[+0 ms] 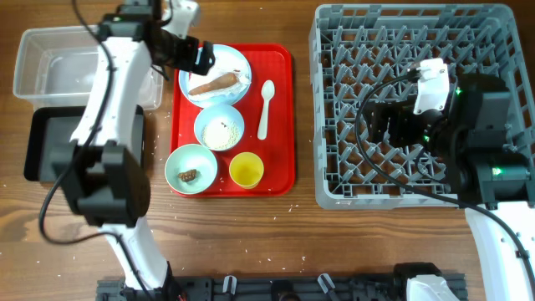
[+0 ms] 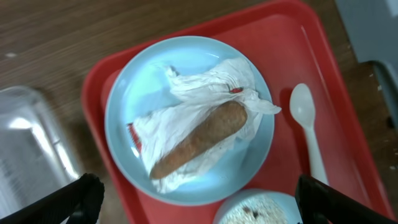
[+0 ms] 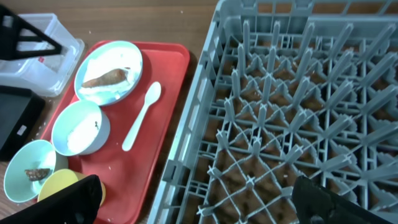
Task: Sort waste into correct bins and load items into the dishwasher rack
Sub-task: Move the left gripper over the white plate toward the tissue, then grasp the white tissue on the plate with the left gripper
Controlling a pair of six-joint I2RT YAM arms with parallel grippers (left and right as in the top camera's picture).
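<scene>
A pale blue plate (image 1: 189, 87) (image 2: 127, 93) on the red tray holds crumpled white paper (image 2: 202, 84), an orange-brown carrot stick (image 1: 213, 83) (image 2: 199, 138) and a small red scrap (image 2: 236, 90). My left gripper (image 1: 199, 58) (image 2: 198, 202) is open and empty, hovering above the plate. Below it sit a small bowl of white rice (image 1: 220, 130), a mint-green bowl (image 1: 179, 161) with a dark brown chunk (image 1: 190, 175), a yellow cup (image 1: 247, 170) and a white spoon (image 1: 265, 107). My right gripper (image 1: 386, 122) (image 3: 196, 202) is open and empty over the grey dishwasher rack (image 1: 328, 117) (image 3: 292, 112).
A clear plastic tub (image 1: 50, 67) and a black tray (image 1: 50, 142) stand at the far left. The red serving tray (image 1: 280, 125) lies between them and the rack. Loose crumbs dot the wood near the table's front.
</scene>
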